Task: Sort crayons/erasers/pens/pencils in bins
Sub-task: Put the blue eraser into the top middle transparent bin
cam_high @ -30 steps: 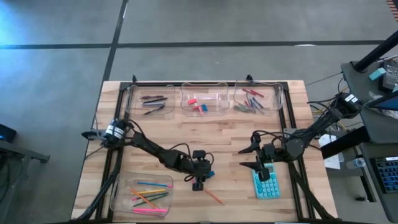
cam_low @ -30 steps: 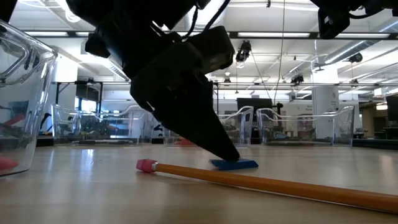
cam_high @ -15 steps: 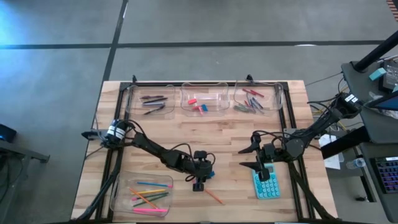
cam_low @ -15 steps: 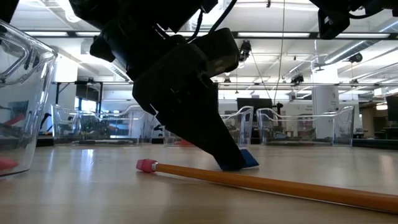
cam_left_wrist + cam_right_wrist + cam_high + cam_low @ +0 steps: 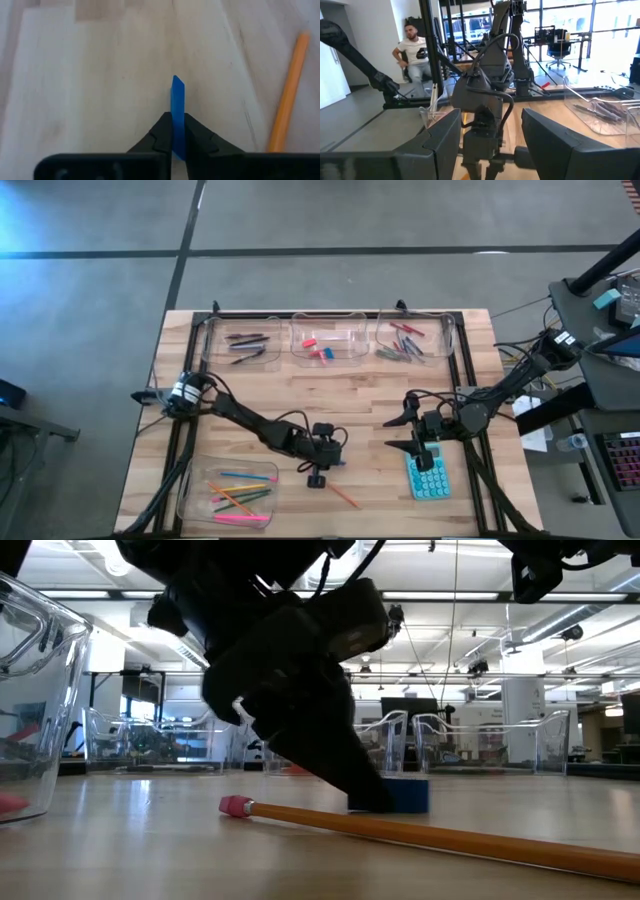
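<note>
A blue eraser (image 5: pixel 178 100) stands on edge near the table's middle, with my left gripper (image 5: pixel 178 122) shut on it. An orange pencil (image 5: pixel 343 495) with a pink tip (image 5: pixel 236 806) lies on the wood just nearer than it. Three clear bins line the far edge: pens (image 5: pixel 243 342), erasers (image 5: pixel 326 343), crayons (image 5: pixel 410 340). A fourth bin (image 5: pixel 238 492) at the near left holds pencils. My right gripper (image 5: pixel 398 432) hangs open above the table's right half, with nothing between its fingers. My left gripper pinches the blue eraser's two broad faces (image 5: pixel 178 131) between its two fingers, at the end nearest the gripper. The fingers (image 5: pixel 350 775) slant down from the table's left. The eraser stands on its thin edge, its far end (image 5: pixel 410 795) sticking out past the fingertips, low at the table top.
A teal calculator (image 5: pixel 428 476) lies at the near right, under my right arm. A black frame (image 5: pixel 330 315) runs round the table behind the far bins. Bare wood (image 5: pixel 350 395) lies between the arms and the far bins. A person (image 5: pixel 412 47) sits beyond the table.
My left gripper has shut on the blue eraser. The eraser, which lay flat on the table, has been tipped up and now stands on its edge between the fingers.
</note>
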`<state>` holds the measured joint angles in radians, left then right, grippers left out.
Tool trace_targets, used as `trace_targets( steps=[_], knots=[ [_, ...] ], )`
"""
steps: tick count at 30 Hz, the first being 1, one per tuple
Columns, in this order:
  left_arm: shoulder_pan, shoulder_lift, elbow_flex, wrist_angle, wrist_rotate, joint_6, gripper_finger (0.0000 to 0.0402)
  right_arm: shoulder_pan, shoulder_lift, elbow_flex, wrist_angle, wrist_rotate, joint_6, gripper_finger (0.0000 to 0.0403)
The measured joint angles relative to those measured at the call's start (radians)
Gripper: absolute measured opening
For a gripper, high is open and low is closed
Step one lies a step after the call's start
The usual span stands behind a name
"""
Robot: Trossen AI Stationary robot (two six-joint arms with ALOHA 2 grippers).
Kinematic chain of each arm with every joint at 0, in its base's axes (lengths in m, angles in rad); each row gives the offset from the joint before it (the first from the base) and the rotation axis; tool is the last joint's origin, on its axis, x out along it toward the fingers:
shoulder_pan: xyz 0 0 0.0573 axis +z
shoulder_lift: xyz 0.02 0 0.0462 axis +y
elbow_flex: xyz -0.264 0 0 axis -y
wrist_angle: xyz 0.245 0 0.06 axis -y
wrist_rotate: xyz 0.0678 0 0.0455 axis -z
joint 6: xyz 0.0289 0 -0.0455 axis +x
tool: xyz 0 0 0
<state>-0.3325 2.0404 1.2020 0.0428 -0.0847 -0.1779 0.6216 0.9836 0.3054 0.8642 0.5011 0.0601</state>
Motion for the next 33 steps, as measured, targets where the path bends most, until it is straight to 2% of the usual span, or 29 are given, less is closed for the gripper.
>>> trace_targets(
  steps=[3,9,15,21,25,27,33],
  knots=[
    [0.009,-0.040,-0.005,-0.036,-0.010,0.033,0.0006,0.000,0.000,0.000,-0.001,0.000,0.003,0.0199],
    [0.052,-0.190,-0.001,-0.169,-0.139,0.113,0.0006,0.000,0.001,-0.001,-0.013,0.000,0.014,0.0199],
    [0.161,-0.354,-0.010,-0.257,-0.213,0.215,0.0006,0.000,0.002,-0.001,-0.017,0.008,0.017,0.0199],
    [0.364,-0.451,-0.028,-0.279,-0.203,0.275,0.0006,0.000,0.002,-0.001,-0.023,0.026,0.017,0.0199],
    [0.494,-0.462,-0.031,-0.290,-0.131,0.288,0.0006,0.000,0.002,-0.001,-0.023,0.026,0.016,0.0199],
    [0.543,-0.456,-0.032,-0.288,-0.100,0.307,0.0006,0.000,0.002,-0.001,-0.024,0.026,0.013,0.0199],
    [0.636,-0.455,-0.026,-0.270,-0.092,0.370,0.0011,-0.002,0.002,-0.001,-0.029,0.026,0.006,0.0199]
  ],
)
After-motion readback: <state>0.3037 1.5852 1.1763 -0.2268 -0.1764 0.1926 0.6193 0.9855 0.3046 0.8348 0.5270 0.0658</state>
